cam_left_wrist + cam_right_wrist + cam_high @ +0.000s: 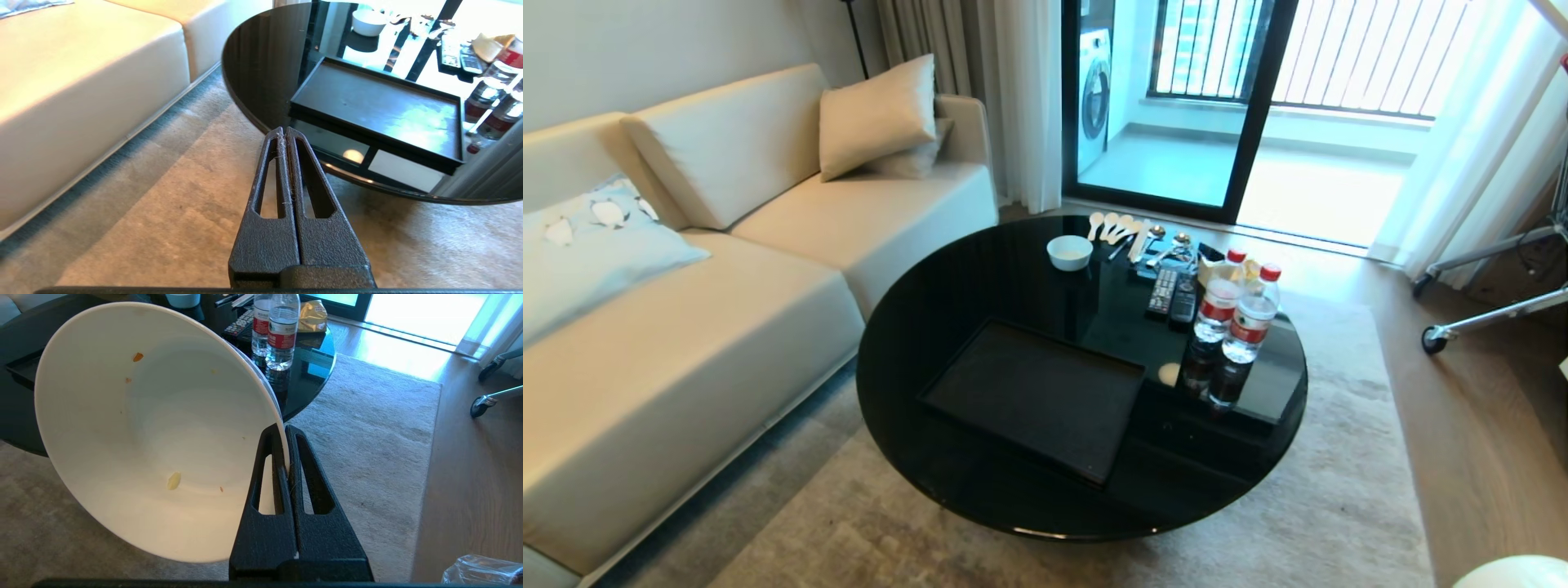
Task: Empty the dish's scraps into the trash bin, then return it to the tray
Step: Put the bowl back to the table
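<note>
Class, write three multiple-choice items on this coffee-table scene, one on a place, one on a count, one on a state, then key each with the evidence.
1. Where is the dish?
A. On the tray
B. Pinched by its rim in the right gripper, off the table
C. On the sofa

2. How many red-capped water bottles stand on the round table?
A. One
B. Two
C. Four

3. What is on the tray?
A. Nothing
B. Spoons
C. A remote

Key:
1 B: the right wrist view shows the fingers closed on the rim, carpet beneath.
2 B: the head view shows two bottles side by side.
3 A: its black surface is bare in the head and left wrist views.
</note>
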Controlling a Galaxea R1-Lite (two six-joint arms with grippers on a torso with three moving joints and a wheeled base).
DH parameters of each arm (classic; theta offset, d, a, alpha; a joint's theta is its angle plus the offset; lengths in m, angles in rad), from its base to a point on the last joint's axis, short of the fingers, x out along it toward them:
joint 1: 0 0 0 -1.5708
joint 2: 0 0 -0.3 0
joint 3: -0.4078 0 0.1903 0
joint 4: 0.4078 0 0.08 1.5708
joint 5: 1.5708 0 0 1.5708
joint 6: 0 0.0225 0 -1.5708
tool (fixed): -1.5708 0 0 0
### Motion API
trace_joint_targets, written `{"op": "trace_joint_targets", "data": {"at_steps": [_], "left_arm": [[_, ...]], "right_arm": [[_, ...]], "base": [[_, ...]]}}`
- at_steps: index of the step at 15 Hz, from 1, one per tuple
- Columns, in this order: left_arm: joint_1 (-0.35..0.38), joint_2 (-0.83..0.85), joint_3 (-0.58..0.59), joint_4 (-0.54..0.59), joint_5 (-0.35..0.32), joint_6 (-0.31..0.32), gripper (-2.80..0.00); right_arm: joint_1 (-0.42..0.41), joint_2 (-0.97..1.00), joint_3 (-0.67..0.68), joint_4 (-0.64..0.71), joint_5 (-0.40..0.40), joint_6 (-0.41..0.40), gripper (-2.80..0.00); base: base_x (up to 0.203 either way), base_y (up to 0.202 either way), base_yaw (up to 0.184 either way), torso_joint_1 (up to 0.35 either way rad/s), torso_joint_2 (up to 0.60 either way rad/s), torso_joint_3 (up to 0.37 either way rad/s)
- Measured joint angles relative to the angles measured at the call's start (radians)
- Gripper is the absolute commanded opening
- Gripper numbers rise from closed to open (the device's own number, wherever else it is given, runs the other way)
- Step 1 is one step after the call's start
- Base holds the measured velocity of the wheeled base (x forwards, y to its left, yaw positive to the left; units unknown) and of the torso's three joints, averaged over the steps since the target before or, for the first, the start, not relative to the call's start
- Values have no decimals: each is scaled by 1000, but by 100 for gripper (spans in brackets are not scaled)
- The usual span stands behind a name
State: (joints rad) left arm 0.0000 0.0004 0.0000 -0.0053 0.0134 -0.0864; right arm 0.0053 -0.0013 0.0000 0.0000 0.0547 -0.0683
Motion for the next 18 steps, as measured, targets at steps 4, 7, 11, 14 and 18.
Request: {"op": "trace_joint_targets", "data": {"at_steps": [4, 7, 11, 14, 18], "left_arm": [[0, 0, 0, 0, 0, 0, -280], [0, 0, 0, 0, 0, 0, -280], [0, 0, 0, 0, 0, 0, -280], [0, 0, 0, 0, 0, 0, -280], [0, 0, 0, 0, 0, 0, -280]], "right_arm": [[0, 0, 0, 0, 0, 0, -280], [0, 0, 0, 0, 0, 0, -280], [0, 0, 0, 0, 0, 0, -280], [1, 0, 0, 0, 0, 0, -280], [0, 0, 0, 0, 0, 0, -280]], "base": [[0, 191, -1, 4, 2, 0], [0, 188, -4, 1, 2, 2], [0, 99, 0, 0, 3, 1], [0, 0, 0, 0, 0, 0], [0, 0, 0, 0, 0, 0]]}}
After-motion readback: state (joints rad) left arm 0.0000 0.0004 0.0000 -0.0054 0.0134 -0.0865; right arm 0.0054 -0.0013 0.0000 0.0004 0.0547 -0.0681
